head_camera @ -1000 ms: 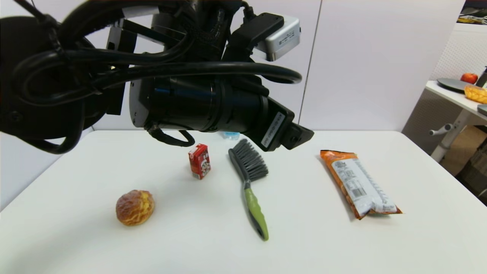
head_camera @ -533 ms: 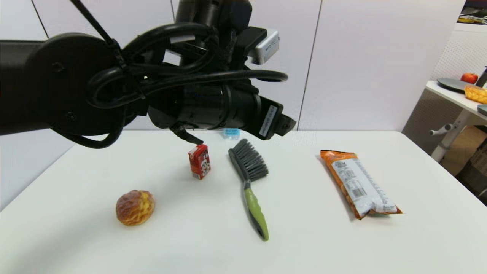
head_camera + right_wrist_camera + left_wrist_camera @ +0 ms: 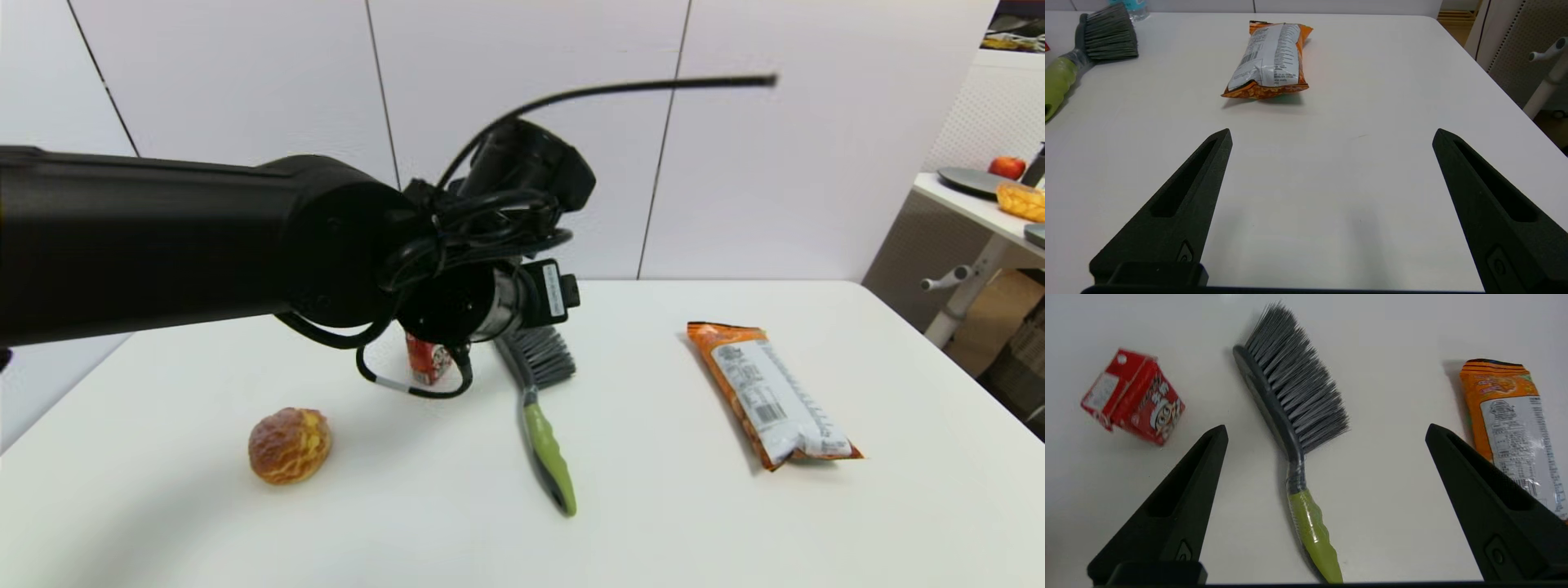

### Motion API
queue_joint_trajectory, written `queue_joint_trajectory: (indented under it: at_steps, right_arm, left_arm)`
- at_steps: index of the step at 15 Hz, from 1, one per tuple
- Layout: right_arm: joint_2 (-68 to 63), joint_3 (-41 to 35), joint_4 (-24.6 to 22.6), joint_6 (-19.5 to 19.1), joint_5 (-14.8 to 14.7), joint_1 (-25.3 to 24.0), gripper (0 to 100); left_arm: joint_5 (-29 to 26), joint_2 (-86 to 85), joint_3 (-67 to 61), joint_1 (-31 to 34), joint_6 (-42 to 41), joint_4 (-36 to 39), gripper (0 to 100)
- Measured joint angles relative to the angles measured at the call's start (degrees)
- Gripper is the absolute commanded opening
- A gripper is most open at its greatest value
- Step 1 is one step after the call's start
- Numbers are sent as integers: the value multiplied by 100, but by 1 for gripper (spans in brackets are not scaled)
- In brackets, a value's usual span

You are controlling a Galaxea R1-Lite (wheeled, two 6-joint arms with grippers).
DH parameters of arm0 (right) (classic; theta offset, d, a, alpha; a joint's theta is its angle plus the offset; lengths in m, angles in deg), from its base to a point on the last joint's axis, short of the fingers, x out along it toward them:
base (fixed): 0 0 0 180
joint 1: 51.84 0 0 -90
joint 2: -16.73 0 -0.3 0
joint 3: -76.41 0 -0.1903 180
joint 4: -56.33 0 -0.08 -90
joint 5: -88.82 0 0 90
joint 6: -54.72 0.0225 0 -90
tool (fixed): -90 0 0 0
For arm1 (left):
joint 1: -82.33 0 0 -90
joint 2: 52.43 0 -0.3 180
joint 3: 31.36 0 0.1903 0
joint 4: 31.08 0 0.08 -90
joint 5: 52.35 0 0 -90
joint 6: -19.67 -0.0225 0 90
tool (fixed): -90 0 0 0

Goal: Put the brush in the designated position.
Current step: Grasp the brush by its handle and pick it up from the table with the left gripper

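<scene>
My left end effector (image 3: pixel 1325 430) hangs above the white counter (image 3: pixel 816 523) with its two black fingers (image 3: pixel 1180 498) spread wide and nothing between them. In my left wrist view the long hand brush with dark grey bristles and a lime-green handle (image 3: pixel 1294 428) lies flat on the counter, framed between those fingers and untouched. From my head view the brush (image 3: pixel 543 408) sits near the middle of the counter, bristle end away from me and partly hidden behind my left arm, handle pointing toward me. A small red drink carton (image 3: pixel 1133 402) stands just beside the bristle head; an orange and silver snack packet (image 3: pixel 767 396) lies well apart on the other side. A round golden-brown bun (image 3: pixel 290 445) rests nearer me. My right end effector (image 3: pixel 1331 139) hovers low over bare counter, wide open and empty.
</scene>
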Motion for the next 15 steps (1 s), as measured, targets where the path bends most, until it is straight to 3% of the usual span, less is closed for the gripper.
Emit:
queue_joint_trajectory:
  at_steps: [2,4,15]
  right_arm:
    - [0,0,0,0,0,0,100]
    - [0,0,0,0,0,0,100]
    - [0,0,2,0,-2,0,100]
  left_arm:
    - [-63,233,182,5,1053,-818,100]
    - [-299,408,273,30,1596,-1518,100]
    - [-477,1514,1323,132,411,-1684,100]
